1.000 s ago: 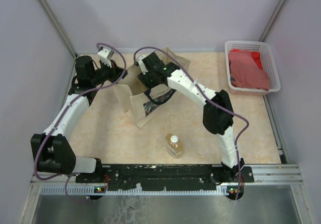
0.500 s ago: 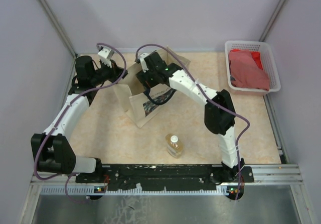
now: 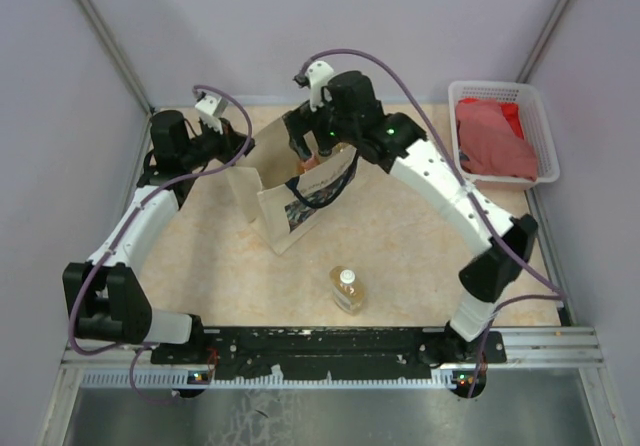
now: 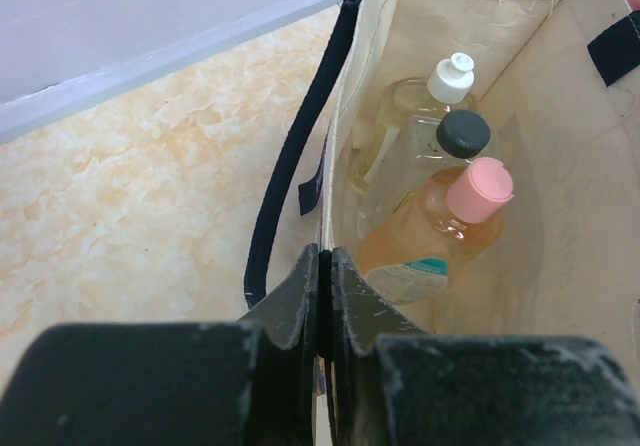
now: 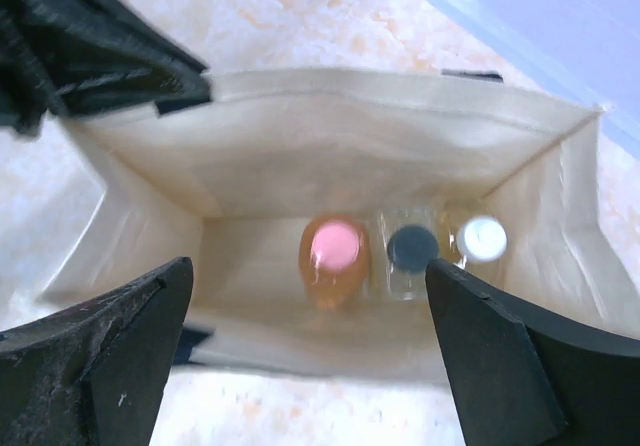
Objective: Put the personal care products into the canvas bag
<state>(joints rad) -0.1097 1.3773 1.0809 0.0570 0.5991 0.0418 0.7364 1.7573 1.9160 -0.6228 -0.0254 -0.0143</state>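
The left gripper [image 4: 322,296] has its jaws pressed together on the rim of the canvas bag [image 4: 560,166], which stands open on the table [image 3: 400,246]. The right gripper [image 3: 312,154] hangs above the bag mouth, jaws spread and empty. Inside the bag, side by side, are the pink-capped bottle [image 5: 335,246], dark-capped bottle [image 5: 411,248] and white-capped bottle [image 5: 481,238]; a fourth amber bottle [image 3: 347,289] stands on the table near the arm bases.

The canvas bag [image 5: 330,156] is shown as matt, creased beige cloth. The bottles [image 4: 440,231] inside the bag are seen in clear, glossy plastic. The table [image 4: 130,196] under the bag is finished smooth and marbled.
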